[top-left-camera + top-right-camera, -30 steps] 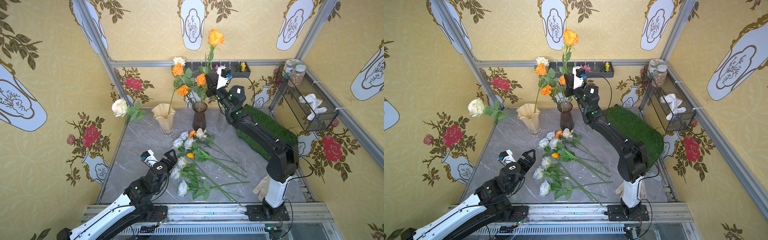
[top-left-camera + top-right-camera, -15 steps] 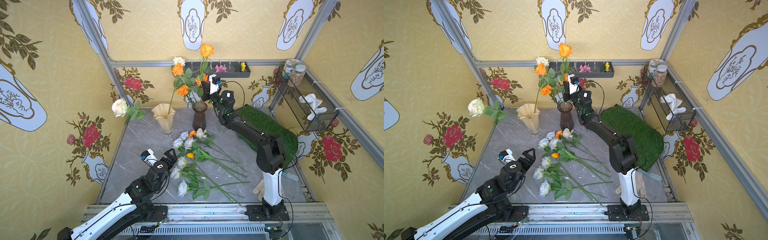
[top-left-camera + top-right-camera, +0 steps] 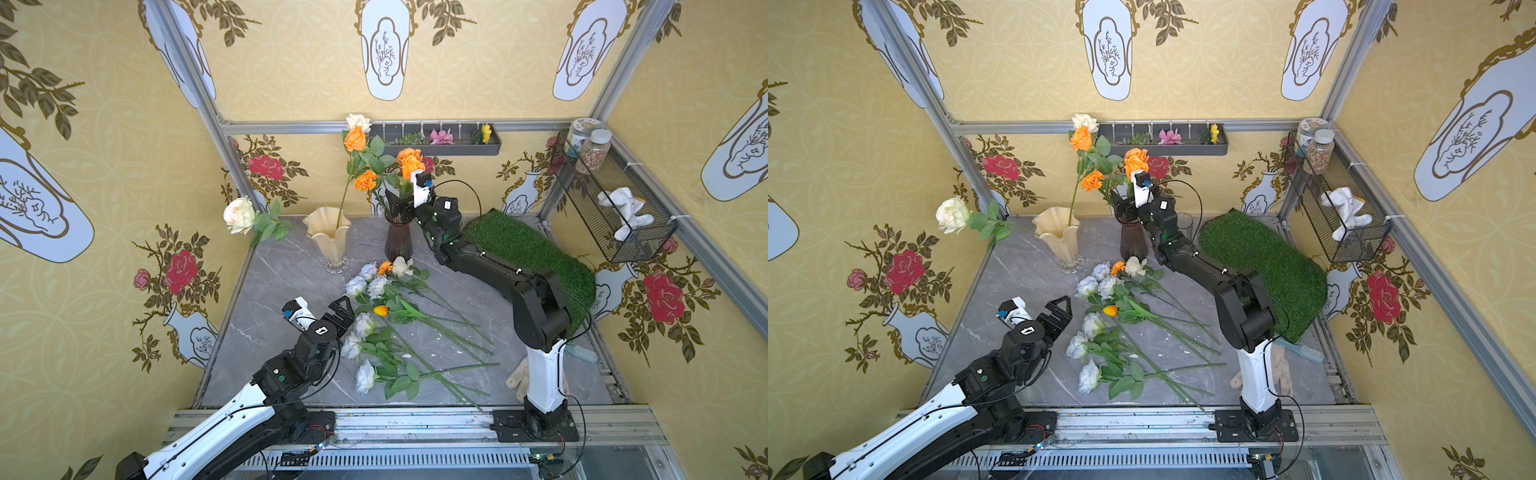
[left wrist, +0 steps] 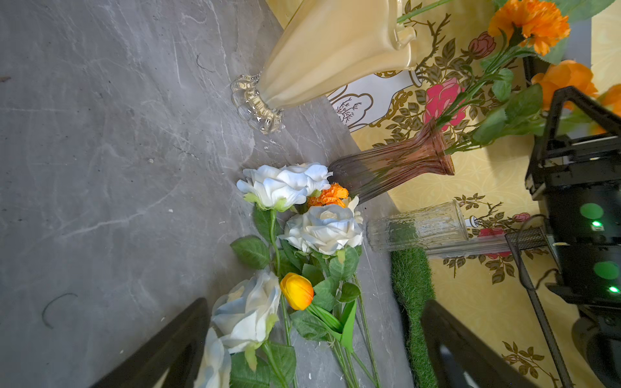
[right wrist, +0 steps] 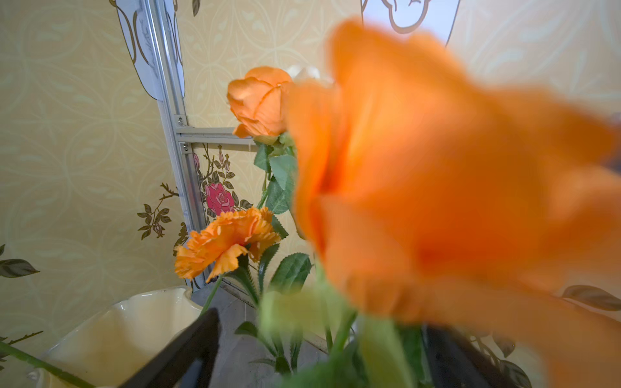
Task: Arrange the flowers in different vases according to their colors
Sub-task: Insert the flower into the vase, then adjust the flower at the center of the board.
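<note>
Since the right fingers are spread wide on either side of an orange rose stem, they aren't pinching it. That stem drops into the dark purple vase, and the bloom is so close to the right wrist camera that it's just an orange blur. A second orange rose and an orange marigold stand up out of the same vase, as far as I can tell through all the leaves

The cream-yellow vase sits just beside it near the back of the surface, with a cream-white rose flopping out sideways toward the left wall. The clear glass vase stands next to the grass mat, and in both top views it's mostly hidden behind the right arm

The left fingers are wide open too, gripping nothing, hovering low right by the loose flowers. Those lie in a heap mid-surface with stems crossing. They're mostly pale blue-white roses, plus a small marigold, a cream one and an orange tulip bud
</note>
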### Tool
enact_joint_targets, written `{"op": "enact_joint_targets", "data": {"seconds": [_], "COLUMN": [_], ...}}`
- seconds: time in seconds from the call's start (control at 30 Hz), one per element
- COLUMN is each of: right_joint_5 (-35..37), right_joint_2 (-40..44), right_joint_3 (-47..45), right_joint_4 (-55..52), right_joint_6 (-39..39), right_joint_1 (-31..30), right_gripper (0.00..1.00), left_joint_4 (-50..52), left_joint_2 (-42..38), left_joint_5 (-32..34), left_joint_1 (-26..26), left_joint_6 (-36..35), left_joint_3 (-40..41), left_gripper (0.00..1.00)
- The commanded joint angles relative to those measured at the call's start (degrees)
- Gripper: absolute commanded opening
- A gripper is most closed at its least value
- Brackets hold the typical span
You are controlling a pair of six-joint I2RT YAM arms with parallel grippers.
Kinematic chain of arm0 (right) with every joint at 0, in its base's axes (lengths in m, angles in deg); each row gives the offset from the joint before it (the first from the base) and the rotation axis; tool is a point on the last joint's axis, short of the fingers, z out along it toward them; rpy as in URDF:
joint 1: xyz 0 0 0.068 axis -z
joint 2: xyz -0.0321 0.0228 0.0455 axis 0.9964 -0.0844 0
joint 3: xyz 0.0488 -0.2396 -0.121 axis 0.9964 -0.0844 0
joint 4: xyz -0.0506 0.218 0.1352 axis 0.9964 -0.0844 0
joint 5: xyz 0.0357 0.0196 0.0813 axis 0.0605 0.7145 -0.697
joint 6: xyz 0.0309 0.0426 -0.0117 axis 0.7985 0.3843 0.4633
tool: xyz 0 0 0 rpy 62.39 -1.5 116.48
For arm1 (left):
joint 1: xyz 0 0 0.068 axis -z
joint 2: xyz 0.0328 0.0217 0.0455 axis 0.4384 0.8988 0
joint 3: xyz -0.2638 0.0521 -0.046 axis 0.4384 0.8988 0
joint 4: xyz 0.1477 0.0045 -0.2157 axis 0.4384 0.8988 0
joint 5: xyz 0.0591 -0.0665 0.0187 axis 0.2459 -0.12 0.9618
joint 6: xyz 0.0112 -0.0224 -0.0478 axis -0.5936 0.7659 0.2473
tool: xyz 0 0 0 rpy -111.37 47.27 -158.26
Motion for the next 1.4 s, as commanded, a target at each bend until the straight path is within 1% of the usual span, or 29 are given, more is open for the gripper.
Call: {"op": "enact_joint_targets", "data": {"seconds": [0.0, 0.07, 0.17, 0.33, 0.47, 0.63, 0.8, 0.93, 1.03, 1.07, 1.13, 1.23, 1.3, 1.37], "right_joint_5": [1.3, 1.6, 2.3, 2.8, 3.1, 0.6, -1.2, -1.8, -4.7, -6.3, -7.9, -2.6, 1.9, 2.1], "right_joint_2": [3.7, 6.6, 11.3, 19.6, 26.9, 32.2, 37.7, 42.3, 43.8, 44.1, 45.1, 46.4, 45.3, 43.7], "right_joint_3": [-1.8, -3.7, -6.2, -8.9, -11.5, -8.1, -8.4, -9.4, -11.3, -12.5, -15.7, -22.3, -24.9, -27.0], "right_joint_4": [0.0, -1.9, -6.3, -17.7, -24.3, -36.7, -44.5, -58.8, -70.3, -74.0, -78.5, -80.3, -81.5, -81.4], "right_joint_6": [-0.2, -0.2, -0.2, 2.1, 3.3, 5.8, 9.8, 14.5, 16.2, 16.8, 17.2, 18.6, 20.6, 23.0], "right_joint_1": [-0.2, -0.7, -1.3, -1.6, -1.6, -1.5, -1.6, -1.2, -1.4, -1.7, -3.6, -12.8, -19.2, -21.9], "right_gripper": [1.0, 0.97, 0.97, 0.97, 0.97, 0.97, 0.97, 0.97, 1.0, 0.98, 0.94, 0.88, 0.85, 0.77], "left_joint_4": [-1.4, -1.4, -1.3, -1.0, -0.3, 0.7, 1.5, 2.2, 2.4, 2.5, 2.7, 2.9, 3.2, 3.7], "left_joint_2": [-0.4, -0.8, -1.7, -4.0, -6.2, -8.8, -10.2, -11.1, -11.5, -11.6, -11.8, -11.8, -11.8, -11.9], "left_joint_5": [-0.3, -0.3, -0.3, -0.7, -1.1, -1.6, -2.0, -2.3, -2.4, -2.5, -2.7, -2.9, -3.0, -3.1], "left_joint_1": [-0.1, -0.1, -0.1, 0.0, -0.1, 0.0, -0.1, -0.1, -0.1, -0.1, -0.1, 0.0, -0.1, -0.1], "left_joint_6": [-0.8, -0.7, -0.5, -0.1, 0.3, 0.9, 1.5, 2.2, 2.4, 2.5, 2.6, 2.9, 3.1, 3.5], "left_joint_3": [-0.1, 0.1, 0.6, 1.5, 2.3, 3.2, 3.5, 3.7, 3.8, 3.9, 3.8, 3.7, 3.6, 3.5], "left_gripper": [1.0, 1.0, 1.0, 1.0, 1.0, 1.0, 1.0, 1.0, 1.0, 1.0, 1.0, 1.0, 1.0, 1.0]}}
